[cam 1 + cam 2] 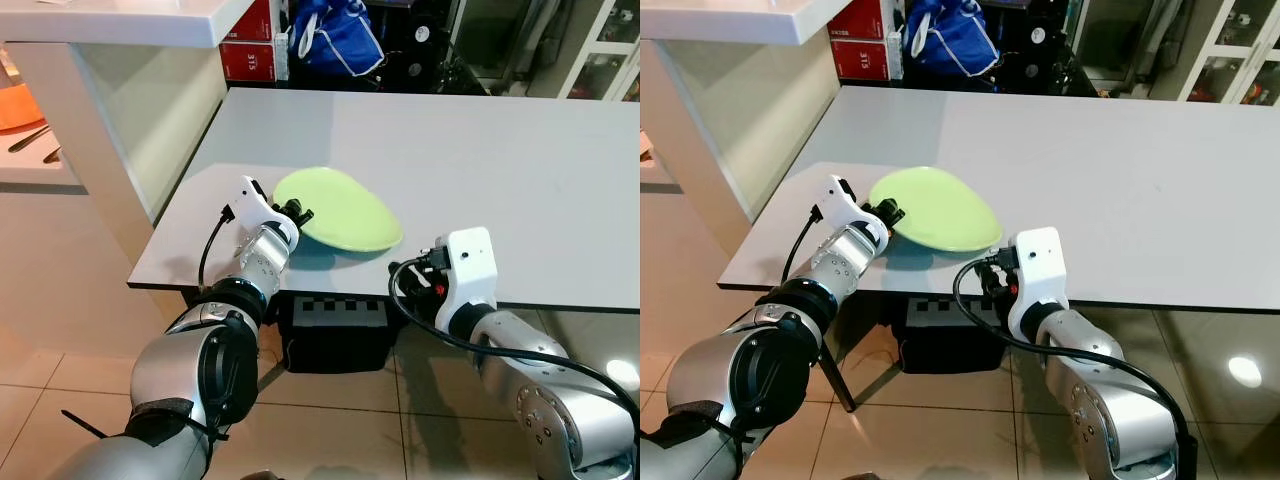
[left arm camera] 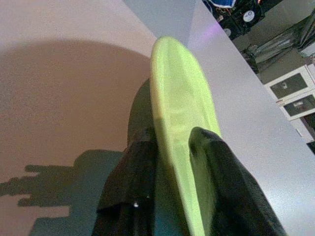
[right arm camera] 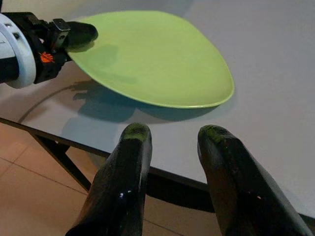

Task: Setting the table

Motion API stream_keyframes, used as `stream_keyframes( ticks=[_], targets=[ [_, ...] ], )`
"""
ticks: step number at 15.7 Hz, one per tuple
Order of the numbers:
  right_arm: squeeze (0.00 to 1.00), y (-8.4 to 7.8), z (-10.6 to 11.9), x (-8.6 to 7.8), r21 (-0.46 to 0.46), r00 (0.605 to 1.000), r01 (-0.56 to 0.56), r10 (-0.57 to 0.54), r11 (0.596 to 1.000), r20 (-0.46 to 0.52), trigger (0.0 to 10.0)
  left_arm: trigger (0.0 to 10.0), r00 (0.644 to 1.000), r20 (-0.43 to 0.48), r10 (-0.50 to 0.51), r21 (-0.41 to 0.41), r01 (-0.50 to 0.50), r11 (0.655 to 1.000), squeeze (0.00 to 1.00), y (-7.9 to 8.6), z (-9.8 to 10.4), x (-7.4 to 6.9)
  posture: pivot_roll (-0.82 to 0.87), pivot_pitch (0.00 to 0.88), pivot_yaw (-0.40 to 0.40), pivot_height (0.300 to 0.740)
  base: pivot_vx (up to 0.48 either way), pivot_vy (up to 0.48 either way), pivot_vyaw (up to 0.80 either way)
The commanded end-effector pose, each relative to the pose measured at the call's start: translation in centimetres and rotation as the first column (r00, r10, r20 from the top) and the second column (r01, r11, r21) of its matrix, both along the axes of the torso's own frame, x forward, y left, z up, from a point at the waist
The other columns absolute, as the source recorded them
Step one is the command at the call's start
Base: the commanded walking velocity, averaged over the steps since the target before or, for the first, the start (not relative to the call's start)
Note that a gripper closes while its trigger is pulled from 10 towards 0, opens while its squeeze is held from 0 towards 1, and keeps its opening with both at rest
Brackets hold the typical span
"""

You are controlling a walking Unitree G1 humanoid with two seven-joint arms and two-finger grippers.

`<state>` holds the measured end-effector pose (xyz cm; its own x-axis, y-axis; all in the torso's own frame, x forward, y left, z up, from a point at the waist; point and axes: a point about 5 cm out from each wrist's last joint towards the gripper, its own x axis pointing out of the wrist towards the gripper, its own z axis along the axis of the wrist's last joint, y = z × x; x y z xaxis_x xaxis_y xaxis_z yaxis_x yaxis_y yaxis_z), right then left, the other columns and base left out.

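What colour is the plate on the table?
Light green plate, plain, no pattern; the right wrist view shows it best.

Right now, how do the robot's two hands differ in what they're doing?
The left gripper is shut on the rim of the green plate, one finger above and one below; the right gripper holds nothing, its fingers apart. The left reaches over the grey table; the right hangs at its near edge, pointing at the plate. Both have two black fingers.

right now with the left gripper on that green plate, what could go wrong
1. The left gripper pinches only the rim of the green plate, which is tilted off the grey table; it could slip out and drop.
2. The plate sits near the table's front edge, so a slip might send it to the tiled floor.
3. The right gripper, jaws open, hovers close by and could knock it.
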<state>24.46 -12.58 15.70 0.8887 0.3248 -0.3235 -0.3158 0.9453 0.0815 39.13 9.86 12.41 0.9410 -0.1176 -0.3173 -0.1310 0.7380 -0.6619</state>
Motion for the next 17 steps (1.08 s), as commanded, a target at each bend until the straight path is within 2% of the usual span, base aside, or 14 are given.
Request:
stream_keyframes(
  ticks=[1, 5, 7, 11, 15, 16, 17],
  targets=[
    [0.0, 0.1, 0.2, -0.3, 0.006, 1.0, -0.005, 0.005, 1.0, -0.003, 10.0, 10.0, 1.0, 0.015, -0.006, 0.02, 0.006, 1.0, 1.0, -0.4, 0.8, 0.3, -0.2, 0.0, 0.049, 0.74, 0.0, 0.0, 0.0],
    [0.0, 0.1, 0.2, -0.2, 0.003, 1.0, 0.007, -0.007, 1.0, -0.003, 10.0, 10.0, 1.0, -0.009, 0.001, 0.107, 0.0, 0.994, 1.0, 0.2, 0.2, 0.2, -0.2, 0.0, 0.048, 0.74, 0.0, 0.0, 0.0],
    [0.0, 0.1, 0.3, -0.1, 0.0, 1.0, 0.013, -0.013, 1.0, 0.004, 10.0, 10.0, 0.999, -0.025, 0.022, 0.192, -0.017, 0.981, 1.0, 1.0, -0.2, 0.0, -0.2, 0.0, 0.048, 0.74, 0.0, 0.0, 0.0],
    [0.0, 0.1, 0.5, 0.1, 0.009, 1.0, 0.019, -0.019, 1.0, 0.02, 10.0, 10.0, 1.0, -0.022, 0.023, 0.278, -0.016, 0.96, 1.0, 1.5, -0.2, 0.1, -0.2, 0.0, 0.045, 0.74, 0.0, 0.0, 0.0],
    [0.0, 0.2, 0.6, 0.3, 0.024, 1.0, 0.014, -0.014, 1.0, 0.028, 10.0, 10.0, 1.0, -0.002, -0.008, 0.403, 0.008, 0.915, 1.0, 1.6, 0.2, 0.2, -0.19, 0.0, 0.04, 0.74, 0.0, 0.0, 0.0],
    [0.0, 0.3, 0.5, 0.3, 0.026, 1.0, 0.008, -0.009, 1.0, 0.025, 10.0, 10.0, 1.0, -0.014, -0.025, 0.454, 0.028, 0.891, 1.0, 1.4, 0.1, 0.2, -0.19, 0.0, 0.04, 0.74, 0.0, 0.0, 0.0],
    [0.0, 0.4, 0.4, 0.4, 0.023, 1.0, -0.001, 0.001, 1.0, 0.022, 10.0, 10.0, 0.999, -0.025, -0.045, 0.506, 0.051, 0.861, 0.88, 1.4, -0.2, 0.0, -0.19, 0.0, 0.041, 0.74, 0.0, 0.0, 0.0]
  ],
)
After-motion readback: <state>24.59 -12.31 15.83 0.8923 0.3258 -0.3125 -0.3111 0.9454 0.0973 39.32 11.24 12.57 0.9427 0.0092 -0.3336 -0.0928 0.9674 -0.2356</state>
